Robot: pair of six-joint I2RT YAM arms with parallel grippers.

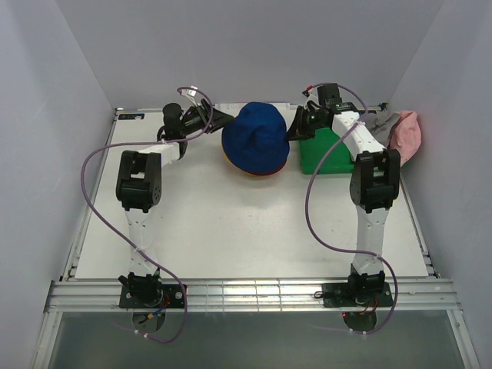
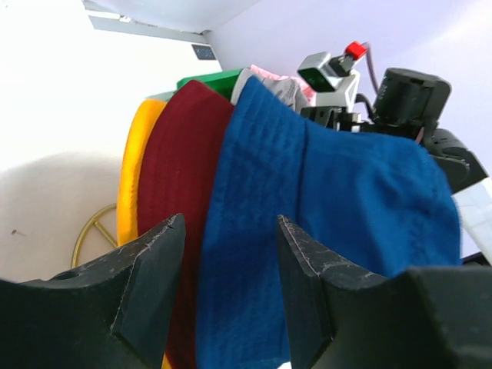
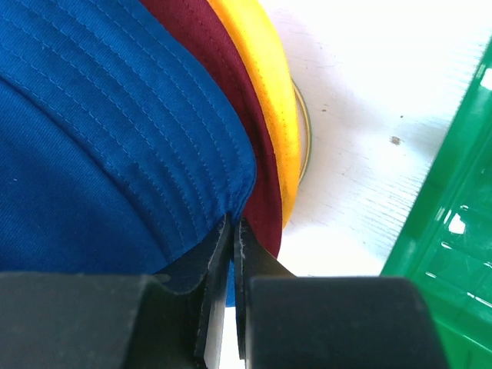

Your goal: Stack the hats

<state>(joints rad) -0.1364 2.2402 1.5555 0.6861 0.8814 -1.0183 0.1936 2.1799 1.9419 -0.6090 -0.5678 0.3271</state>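
The blue hat [image 1: 256, 137] sits on top of the dark red hat [image 1: 267, 171] and the yellow hat [image 1: 247, 172] at the table's back middle. My left gripper [image 1: 227, 117] is open at the stack's left side, its jaws standing apart in front of the blue hat [image 2: 323, 200] and the dark red hat [image 2: 177, 169]. My right gripper [image 1: 290, 134] is shut on the blue hat's brim [image 3: 192, 154] at the right side, beside the dark red hat [image 3: 250, 138] and the yellow hat [image 3: 265, 92]. The grey hat [image 1: 380, 121] and the pink hat [image 1: 406, 132] lie at the far right.
A green plastic bin [image 1: 327, 154] stands just right of the stack, under my right arm, and it also shows in the right wrist view [image 3: 453, 223]. The gold wire stand [image 2: 92, 234] shows under the yellow hat. Walls close in the back and both sides.
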